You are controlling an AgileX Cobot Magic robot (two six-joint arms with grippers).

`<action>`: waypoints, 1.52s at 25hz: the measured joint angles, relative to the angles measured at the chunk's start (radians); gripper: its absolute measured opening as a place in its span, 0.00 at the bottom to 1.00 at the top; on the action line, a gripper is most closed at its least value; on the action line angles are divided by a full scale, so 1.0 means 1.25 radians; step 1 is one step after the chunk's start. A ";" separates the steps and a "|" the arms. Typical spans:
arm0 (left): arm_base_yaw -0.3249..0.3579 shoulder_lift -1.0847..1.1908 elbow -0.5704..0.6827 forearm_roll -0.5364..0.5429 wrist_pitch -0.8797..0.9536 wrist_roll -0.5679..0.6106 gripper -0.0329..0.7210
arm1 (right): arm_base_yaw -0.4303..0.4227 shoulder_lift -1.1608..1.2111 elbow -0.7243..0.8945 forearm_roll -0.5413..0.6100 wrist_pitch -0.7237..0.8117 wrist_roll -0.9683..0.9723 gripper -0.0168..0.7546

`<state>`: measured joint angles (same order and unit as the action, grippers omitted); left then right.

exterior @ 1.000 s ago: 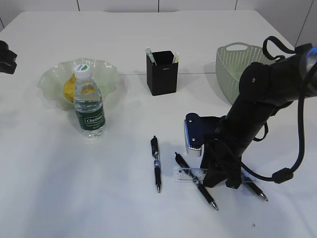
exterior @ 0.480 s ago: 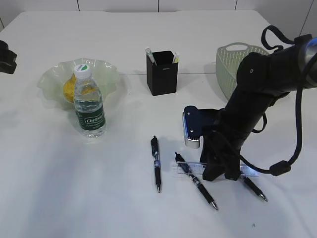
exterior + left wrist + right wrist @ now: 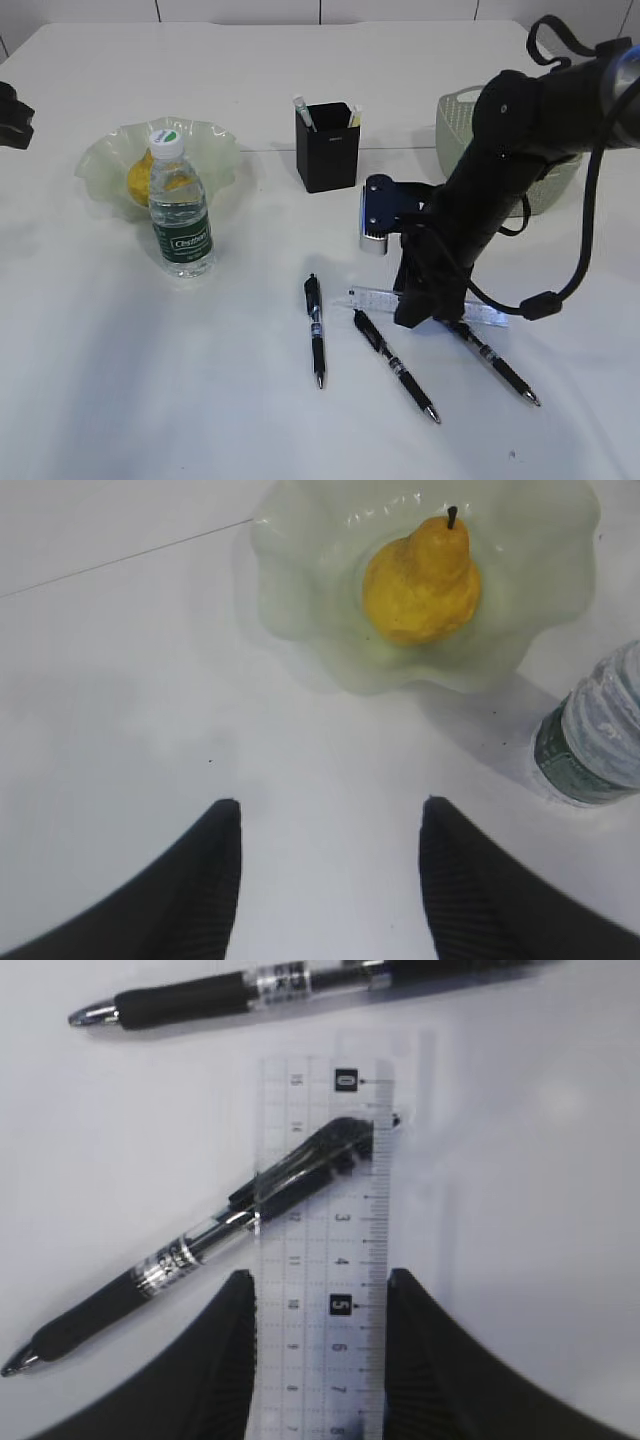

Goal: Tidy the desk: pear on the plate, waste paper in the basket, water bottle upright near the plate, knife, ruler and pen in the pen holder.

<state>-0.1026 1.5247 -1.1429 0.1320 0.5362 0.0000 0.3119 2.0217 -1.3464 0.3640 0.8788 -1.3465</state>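
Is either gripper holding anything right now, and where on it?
The right gripper pinches the clear plastic ruler by its long edges; the left gripper holds nothing.

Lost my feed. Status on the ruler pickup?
Right gripper shut on ruler, raised off desk. Left gripper open, empty. Three pens loose; one pen seen through the ruler.

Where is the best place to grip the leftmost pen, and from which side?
Probably the rubber grip of the leftmost pen, from above, jaws across its width. It lies flat on the desk, apart from the others, so the sides are free.
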 joint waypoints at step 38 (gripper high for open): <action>0.000 0.000 0.000 0.006 -0.026 0.000 0.57 | 0.000 0.005 -0.180 0.334 -0.463 0.126 0.39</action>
<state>-0.1026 1.5247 -1.1429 0.1393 0.5031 0.0000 0.3119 2.0285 -1.5710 0.7820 0.2994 -1.1891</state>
